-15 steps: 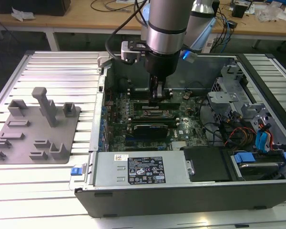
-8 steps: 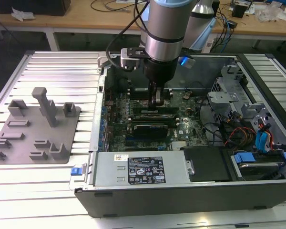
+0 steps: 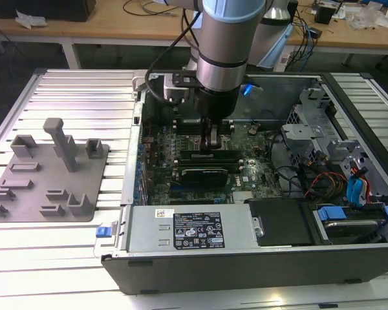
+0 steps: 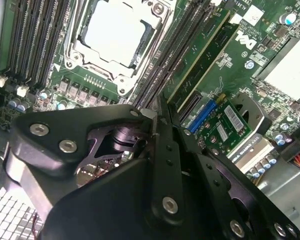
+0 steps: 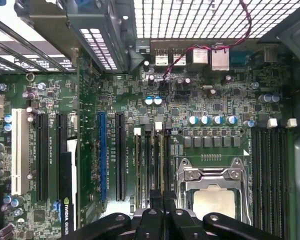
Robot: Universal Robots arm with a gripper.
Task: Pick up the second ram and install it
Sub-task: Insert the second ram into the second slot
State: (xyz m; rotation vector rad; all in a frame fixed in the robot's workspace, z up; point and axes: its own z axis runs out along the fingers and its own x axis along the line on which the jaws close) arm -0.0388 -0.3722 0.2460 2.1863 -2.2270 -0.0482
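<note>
My gripper (image 3: 213,142) reaches down into the open computer case (image 3: 349,103), over the memory slots (image 5: 152,160) beside the silver CPU socket (image 4: 112,35). Its fingers (image 4: 166,150) are pressed close together. The second ram (image 4: 200,55), a thin green stick, stands on edge and runs out from the fingertips along the slot row, between the dark slots and the black expansion slot (image 4: 190,106). In the first wrist view, the gripper (image 5: 164,200) sits at the near end of the slots. I cannot tell how deep the stick sits in its slot.
A black graphics card (image 3: 204,169) lies just in front of the gripper in the exterior view. The drive cage (image 3: 310,123) and cables (image 3: 323,181) fill the case on the exterior view's right. A grey parts fixture (image 3: 48,171) rests on the slatted table to the exterior view's left.
</note>
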